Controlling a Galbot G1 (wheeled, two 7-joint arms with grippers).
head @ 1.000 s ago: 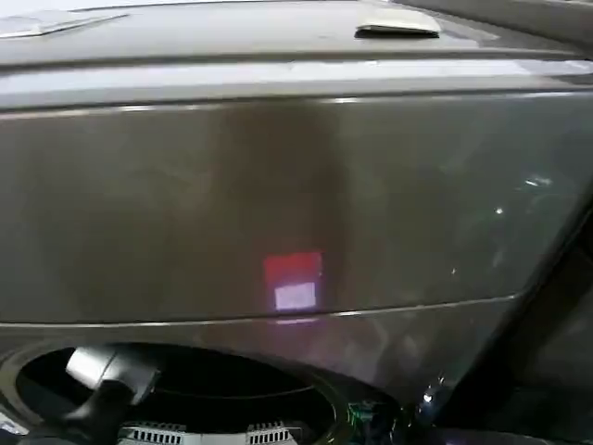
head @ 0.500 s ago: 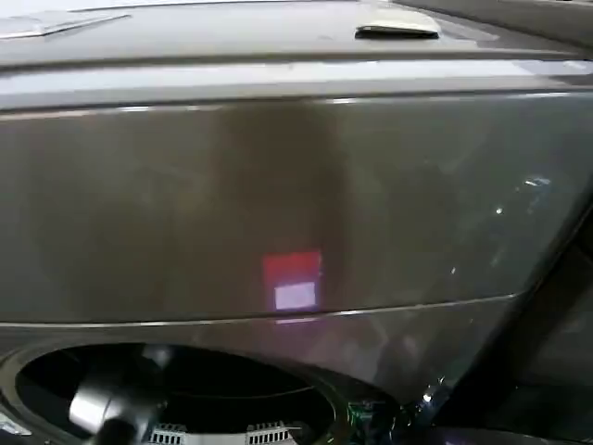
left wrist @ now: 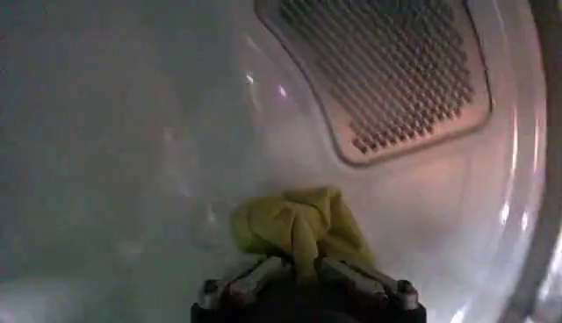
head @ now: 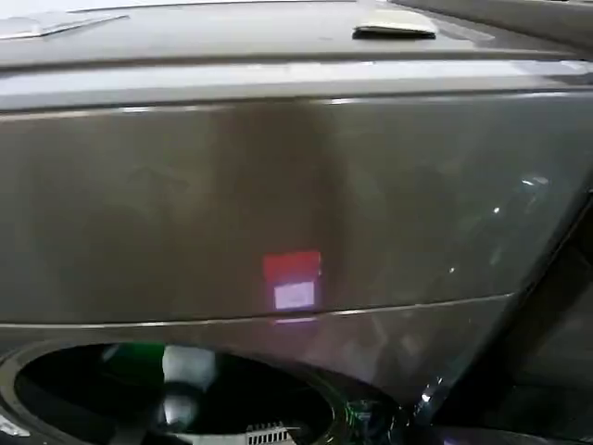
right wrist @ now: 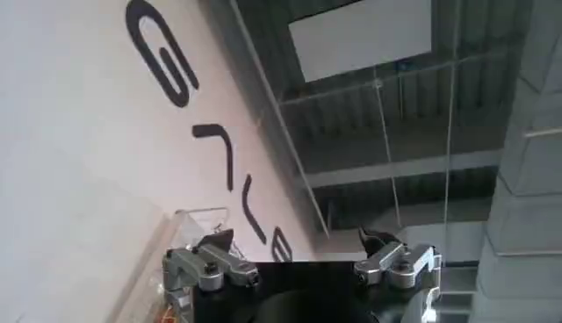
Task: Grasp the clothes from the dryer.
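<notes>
Clothes (left wrist: 299, 224): one yellow-green piece, left gripper (left wrist: 299, 268) jaws pinching it; right gripper (right wrist: 299, 254) jaws spread.

Above me ran a white wall (right wrist: 61, 158) with large black letters (right wrist: 202, 132), meeting a dark beamed ceiling (right wrist: 386, 123) that held one pale rectangle (right wrist: 360, 35), perhaps a light panel.
</notes>
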